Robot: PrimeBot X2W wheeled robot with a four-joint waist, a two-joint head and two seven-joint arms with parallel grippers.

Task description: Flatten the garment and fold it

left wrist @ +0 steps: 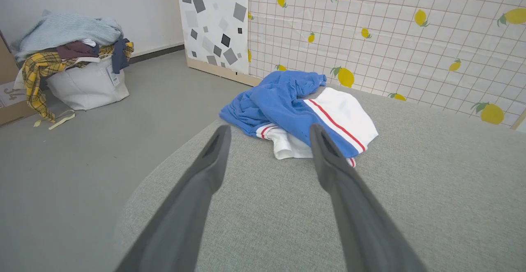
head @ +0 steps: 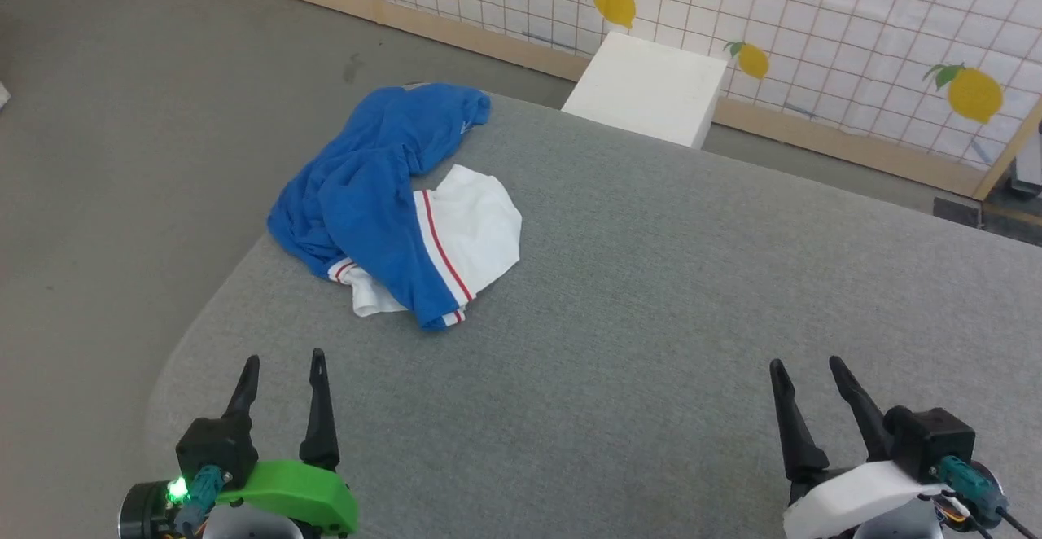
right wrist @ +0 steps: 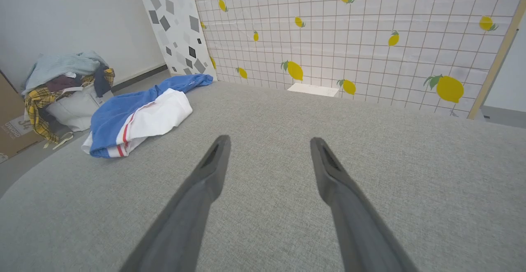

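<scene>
1. I am seeing a white fabric bag [left wrist: 88, 87] standing on the floor well left of the table, heaped over its rim with clothes [left wrist: 65, 31]: a pale blue knit on top, a yellow plaid piece hanging down the side, and darker items between them.
2. I am seeing the garment [head: 366, 189] lying crumpled near the table's far left edge, blue cloth bunched over a white sleeve with red stripes.
3. I am holding the left gripper [head: 285, 357] well above the grey padded table [head: 651, 278], fingers spread wide and gripping nothing; bare table is lying between it and the garment.
4. I am keeping the right gripper [head: 807, 362] spread just as wide, also gripping nothing, well apart from the garment.
5. I am noticing a white box [head: 647, 87] at the table's far edge and a lemon-print grid wall [head: 814, 10] behind it.
6. I am making out what looks like "34" on a cardboard box [left wrist: 10, 95] beside the bag; the bag's tag is too small to read.
</scene>
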